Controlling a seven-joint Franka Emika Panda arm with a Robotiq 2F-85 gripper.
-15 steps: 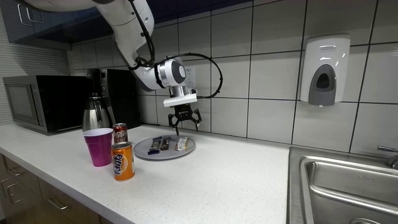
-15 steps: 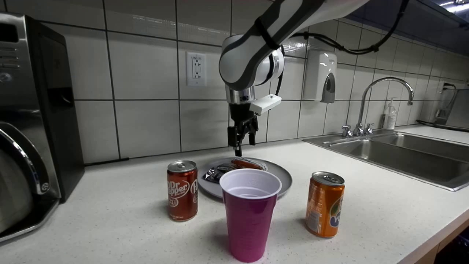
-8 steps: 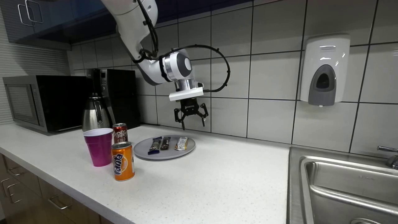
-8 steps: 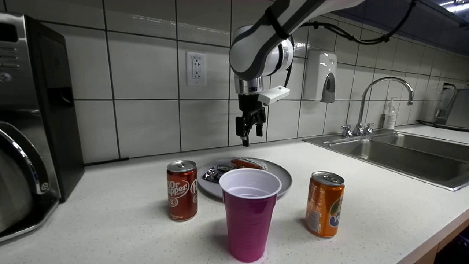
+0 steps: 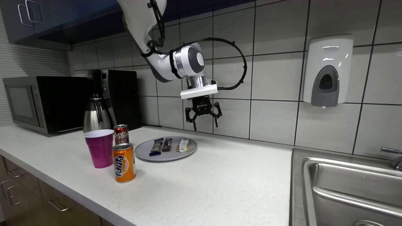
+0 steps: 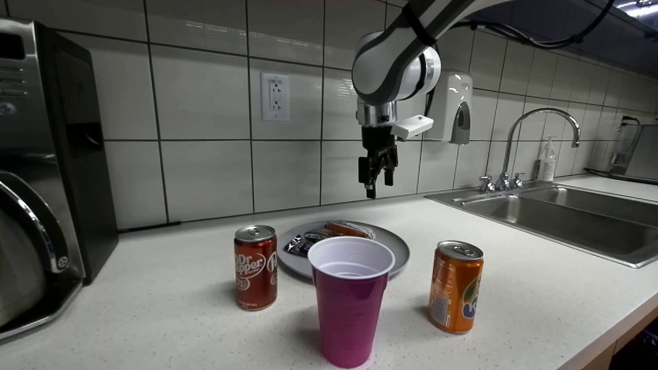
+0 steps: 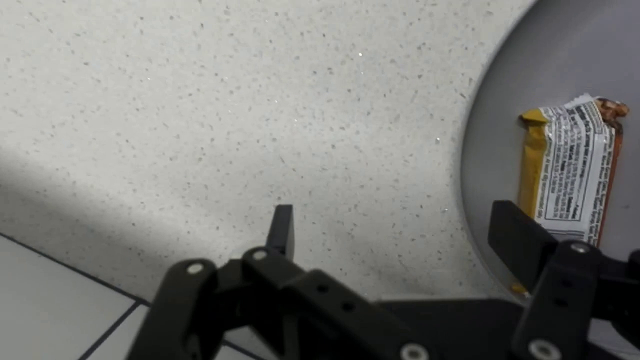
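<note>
My gripper [image 5: 206,127] [image 6: 380,189] hangs in the air above the counter, its jaws spread wide with nothing between them. In the wrist view, one fingertip of the gripper [image 7: 392,215] appears over bare counter and the opposite one over the grey plate's edge. The nearest item is a yellow-and-white wrapped bar [image 5: 183,145] [image 7: 570,170] lying on the grey plate [image 5: 169,157] [image 6: 396,249]; that finger covers part of it in the wrist view. Two darker wrapped bars [image 5: 156,147] lie on the same plate. None of them is touched.
A purple cup [image 5: 100,150] [image 6: 352,313], an orange Fanta can [image 5: 124,163] and a red Dr Pepper can [image 6: 255,267] stand upright near the plate. Behind are a steel carafe [image 5: 97,114] and a microwave [image 5: 62,103]. The sink [image 6: 565,216] and tiled wall border the counter.
My gripper has shifted to the right in both exterior views, away from over the plate and toward the sink side, and risen somewhat. It stays open; the objects have not moved.
</note>
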